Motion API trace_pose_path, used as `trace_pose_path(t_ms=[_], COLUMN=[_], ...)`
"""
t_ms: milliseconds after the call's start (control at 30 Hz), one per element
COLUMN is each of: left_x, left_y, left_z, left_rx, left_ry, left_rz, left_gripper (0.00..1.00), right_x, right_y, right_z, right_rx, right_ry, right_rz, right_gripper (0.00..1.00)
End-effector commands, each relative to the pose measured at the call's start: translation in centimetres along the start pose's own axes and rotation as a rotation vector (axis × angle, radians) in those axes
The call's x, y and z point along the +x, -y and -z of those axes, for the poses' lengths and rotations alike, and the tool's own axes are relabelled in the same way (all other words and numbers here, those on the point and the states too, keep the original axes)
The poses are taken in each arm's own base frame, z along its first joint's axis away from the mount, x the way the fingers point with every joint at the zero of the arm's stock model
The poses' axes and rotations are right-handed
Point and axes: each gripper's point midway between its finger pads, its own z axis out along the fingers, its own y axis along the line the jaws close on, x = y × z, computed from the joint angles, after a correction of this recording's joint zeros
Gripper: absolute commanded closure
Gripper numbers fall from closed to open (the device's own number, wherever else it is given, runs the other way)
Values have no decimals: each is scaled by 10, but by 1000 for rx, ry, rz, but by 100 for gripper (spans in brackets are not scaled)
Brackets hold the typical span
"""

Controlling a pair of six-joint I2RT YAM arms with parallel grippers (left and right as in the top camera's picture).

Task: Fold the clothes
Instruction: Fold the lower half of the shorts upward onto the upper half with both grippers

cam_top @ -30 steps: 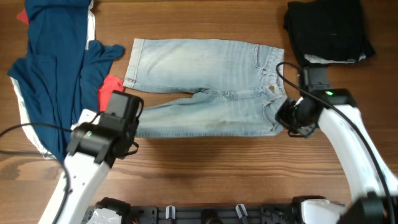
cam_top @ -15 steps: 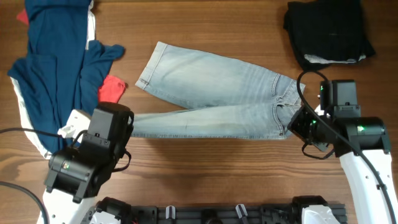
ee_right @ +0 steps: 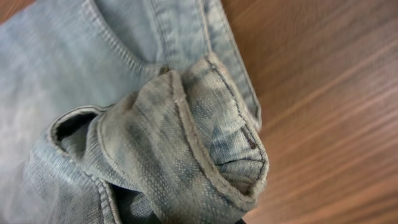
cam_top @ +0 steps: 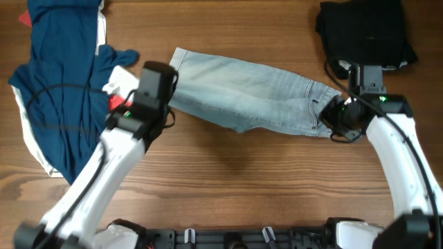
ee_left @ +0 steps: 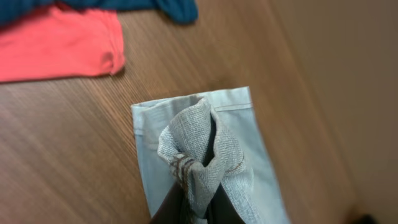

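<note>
Since half a second ago, the lower leg of the denim shorts (cam_top: 256,97) has been carried up and over the upper leg, so we now see one narrow band instead of two spread legs. The shorts lie slanted across the middle of the table (cam_top: 242,187), hems to the upper left, waistband to the right. Our left gripper (ee_left: 196,208) has gone up with the hem and pinches a bunched corner of it. Our right gripper (cam_top: 333,117) is pressed together on the waistband, which curls up in a thick fold. The navy-white-red garment (cam_top: 62,90) lies at the far left, its red part (ee_left: 56,40) near the hem but apart. The black folded garment (cam_top: 363,31) rests at the upper right.
</note>
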Motion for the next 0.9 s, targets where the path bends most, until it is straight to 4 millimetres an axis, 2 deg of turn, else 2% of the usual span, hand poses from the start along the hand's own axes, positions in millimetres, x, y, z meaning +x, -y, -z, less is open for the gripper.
trace_pose_path(t_ms=[0,133,267,333,367,400,433,467,500,533,633,767,867], left_x=[6,13,14,13,12,12,11,10,9,8,7,6,10], left_y=[-1,2,8,12,15,17,20,22,25,26,31,36,38], left_z=[-31,-48,-56,-56,-56,-56,-56,-56,-56,-56,-55,-54,-53], left_rx=[-38,-33,-14,3,13,23,32,43,52,59,78,94,101], left_ry=[18,19,26,32,35,39,42,45,49,51,59,68,57], left_rz=[-68,-65,-57,-49,-45,-40,-36,-32,-28,-25,-56,-151,-221], left_gripper=[96,96,96,89,72,49,14,0,0,0,0,0,0], right_x=[-32,-48,-57,-61,-63,-67,-70,-74,-79,-83,-94,-101,-93], right_y=[13,7,1,-4,-5,-8,-10,-13,-17,-22,-39,-59,-75], right_z=[-13,-26,-37,-44,-48,-50,-52,-53,-55,-55,-49,-29,-9], right_rx=[50,22,5,-8,-13,-21,-30,-42,-54,-75,-149,-238,-303], right_ry=[64,92,108,113,116,126,135,151,168,184,227,276,280], right_rz=[-35,-44,-29,-23,-23,-23,-21,-20,-16,4,71,190,330], right_gripper=[96,96,96,96,95,89,78,71,55,43,11,4,4])
